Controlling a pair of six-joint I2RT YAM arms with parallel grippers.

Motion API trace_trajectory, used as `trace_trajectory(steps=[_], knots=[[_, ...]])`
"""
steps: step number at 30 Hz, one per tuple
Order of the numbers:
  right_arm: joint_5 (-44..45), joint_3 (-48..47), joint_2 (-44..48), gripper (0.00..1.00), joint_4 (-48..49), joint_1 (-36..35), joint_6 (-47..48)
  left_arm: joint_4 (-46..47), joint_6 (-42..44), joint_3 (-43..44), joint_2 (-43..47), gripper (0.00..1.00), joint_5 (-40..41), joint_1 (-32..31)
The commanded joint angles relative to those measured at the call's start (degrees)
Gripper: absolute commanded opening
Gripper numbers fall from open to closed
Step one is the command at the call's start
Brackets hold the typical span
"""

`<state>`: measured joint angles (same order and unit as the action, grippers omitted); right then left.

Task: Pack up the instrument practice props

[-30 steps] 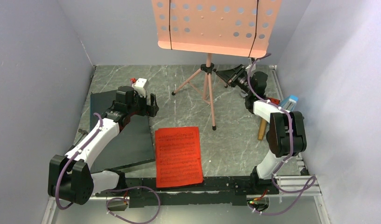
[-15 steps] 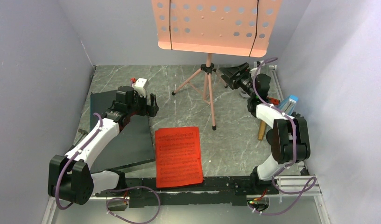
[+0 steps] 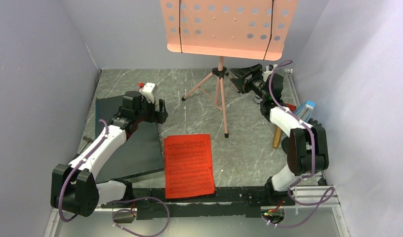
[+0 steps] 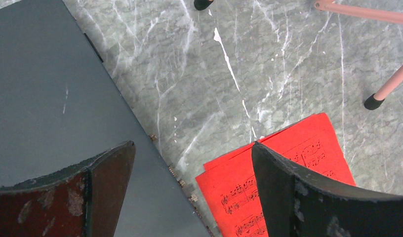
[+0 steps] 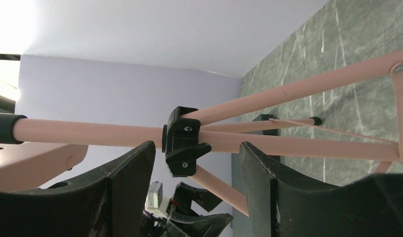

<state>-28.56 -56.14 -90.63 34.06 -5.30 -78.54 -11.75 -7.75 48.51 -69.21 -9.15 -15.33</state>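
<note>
my right claw (image 5: 197, 148) is spread at the far right, with nothing pinched. between its fingers shows the black hub (image 5: 184, 140) of the pink stand (image 3: 220, 98), which is upright at the far middle of the desk (image 3: 249, 148). my left claw (image 4: 192, 148) is spread too, over the edge of the slab (image 4: 41, 98). the red pages (image 3: 188, 159) lie flat at the near middle. the blue metronome (image 3: 305, 108) sits by the right wall.

both arms are built of white shells between bulky black joint housings, the left arm (image 3: 98, 148) and right arm (image 3: 283, 118) alike. a purple cable (image 3: 270, 86) loops along each. a small white box (image 3: 148, 90) sits at the left wrist. the jaws are black, curved and scuffed; one left jaw shows reddish wear.
</note>
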Motion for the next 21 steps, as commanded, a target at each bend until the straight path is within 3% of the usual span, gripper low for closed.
trace_trajectory(steps=[1,13,21], knots=[[0.72,-3.37,0.81,0.66,-0.58,-1.22,-2.69,1.93,0.01,1.14,1.47,0.94,-0.24,0.13],[-0.56,-3.42,-0.48,0.6,2.15,-1.91,-4.72,1.91,0.19,1.17,1.58,0.94,-0.39,0.12],[-2.67,-3.03,-1.36,0.41,4.62,-1.85,-4.47,2.01,0.19,1.23,1.36,0.94,-0.57,0.12]])
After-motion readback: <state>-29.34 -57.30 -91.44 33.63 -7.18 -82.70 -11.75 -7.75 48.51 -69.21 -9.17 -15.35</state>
